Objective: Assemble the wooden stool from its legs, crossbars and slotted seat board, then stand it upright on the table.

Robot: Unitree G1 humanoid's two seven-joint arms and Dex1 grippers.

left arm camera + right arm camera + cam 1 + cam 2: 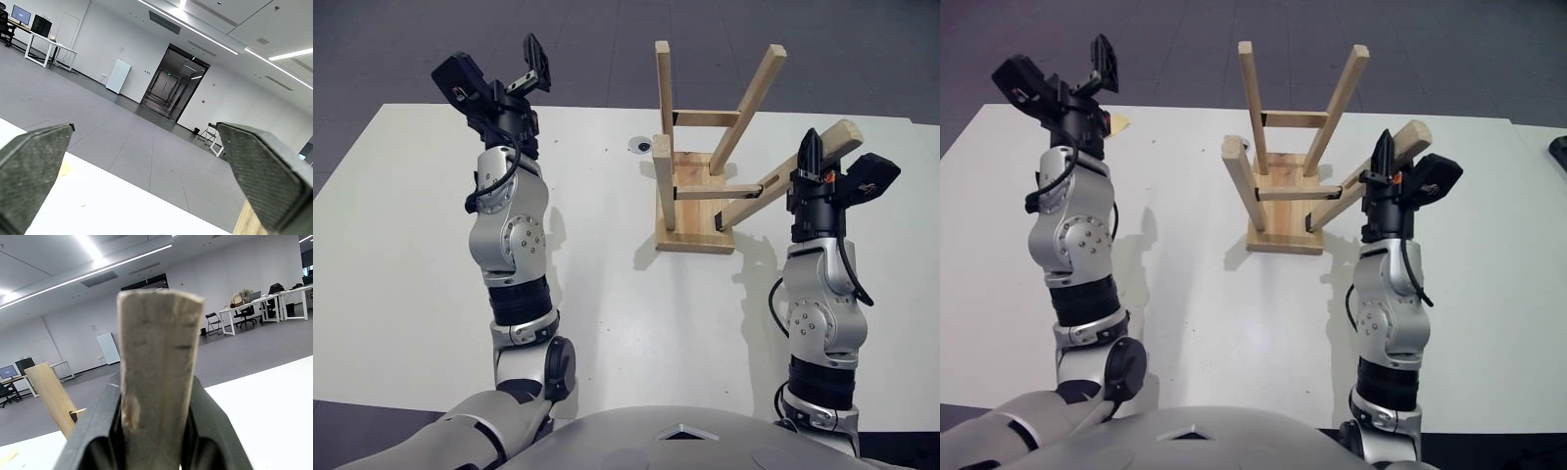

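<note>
The wooden stool (697,211) lies upside down on the white table (401,255), with its seat board (693,238) flat on the top and its legs pointing up, joined by crossbars (705,118). My right gripper (810,160) is shut on the near right leg (830,139), which leans outward; in the right wrist view the leg (157,357) stands between the fingers (95,431). Raised over the table's far left, my left gripper (534,67) is open and holds nothing. Its two pads (34,166) stand wide apart in the left wrist view.
A small round grey mark (637,145) lies on the table just left of the stool. A yellow scrap (1120,121) sits by the far edge near my left gripper. A dark object (1559,149) shows at the far right. Bare table spreads to the left and front.
</note>
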